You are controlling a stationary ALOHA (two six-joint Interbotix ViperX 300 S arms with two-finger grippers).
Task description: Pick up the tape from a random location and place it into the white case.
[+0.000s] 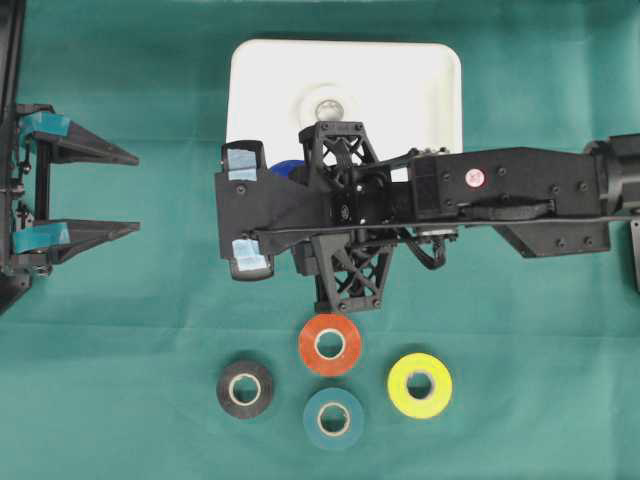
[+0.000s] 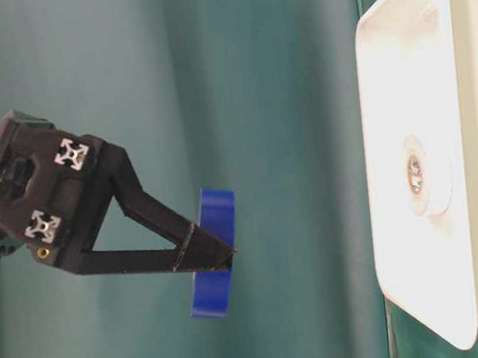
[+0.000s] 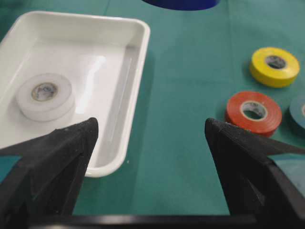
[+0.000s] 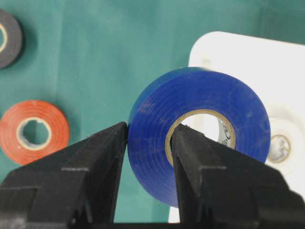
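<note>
Up off the cloth, the right gripper [image 4: 148, 143] pinches a glossy blue tape [image 4: 200, 129] through its wall: one matte black finger sits inside the cardboard-lined core, the other presses the outer face. The roll hangs clear of the table, beside the near rim of the white case [image 1: 440, 70], a shallow smooth plastic tray with rounded corners. One white tape [image 3: 45, 95] lies flat inside the tray. The left gripper [image 1: 130, 190] rests at the table edge, its wedge-shaped fingers spread wide with nothing between them. On the green felt-like cloth [image 1: 120, 400] lie four more rolls, all flat rings well apart from the tray: orange [image 1: 330, 344], yellow [image 1: 419, 384], teal [image 1: 333, 418] and black [image 1: 245, 389].
</note>
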